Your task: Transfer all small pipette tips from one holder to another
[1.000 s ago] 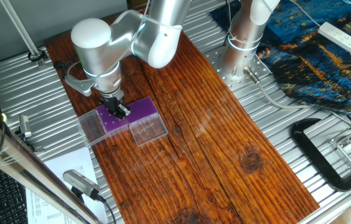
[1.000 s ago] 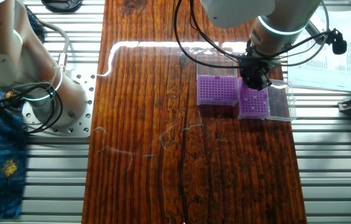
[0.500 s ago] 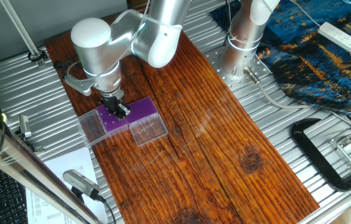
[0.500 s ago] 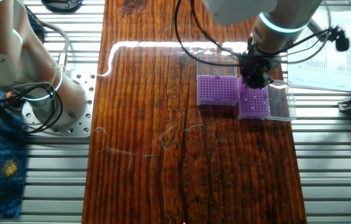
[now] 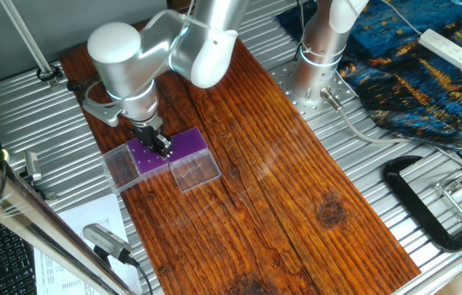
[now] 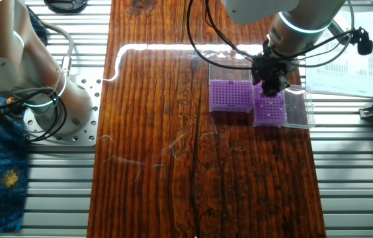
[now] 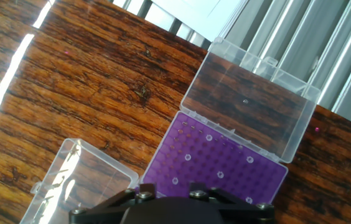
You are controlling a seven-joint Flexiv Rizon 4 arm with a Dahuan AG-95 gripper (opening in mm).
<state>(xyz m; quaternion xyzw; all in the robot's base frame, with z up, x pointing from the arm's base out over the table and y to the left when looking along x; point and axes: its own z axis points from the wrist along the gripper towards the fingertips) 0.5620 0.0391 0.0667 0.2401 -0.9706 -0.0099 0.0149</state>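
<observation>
Two holders with purple perforated tops stand side by side, each with its clear lid laid open. My gripper (image 5: 159, 146) (image 6: 270, 83) hangs just over the holder (image 5: 144, 157) (image 6: 269, 111) nearer the paper sheets; the other holder (image 5: 188, 142) (image 6: 231, 96) is beside it. In the hand view the purple rack (image 7: 225, 180) carries several small pipette tips (image 7: 188, 157), seen as pale dots spread over its holes. Only the dark gripper body (image 7: 175, 208) shows at the bottom edge. The fingertips are hidden there and too small to read in the fixed views.
Open clear lids (image 5: 120, 167) (image 5: 197, 173) (image 7: 250, 106) (image 7: 76, 183) flank the racks on the wooden board (image 5: 280, 180). Ribbed metal table (image 6: 358, 178) surrounds the board. Paper sheets (image 6: 352, 59) lie beside the holders, a second arm's base (image 5: 317, 57) stands farther off, and a black clamp (image 5: 428, 205) lies on the metal.
The arm's upper joints have shifted slightly. The gripper stays over the same holder, perhaps a touch higher. The holders have not moved.
</observation>
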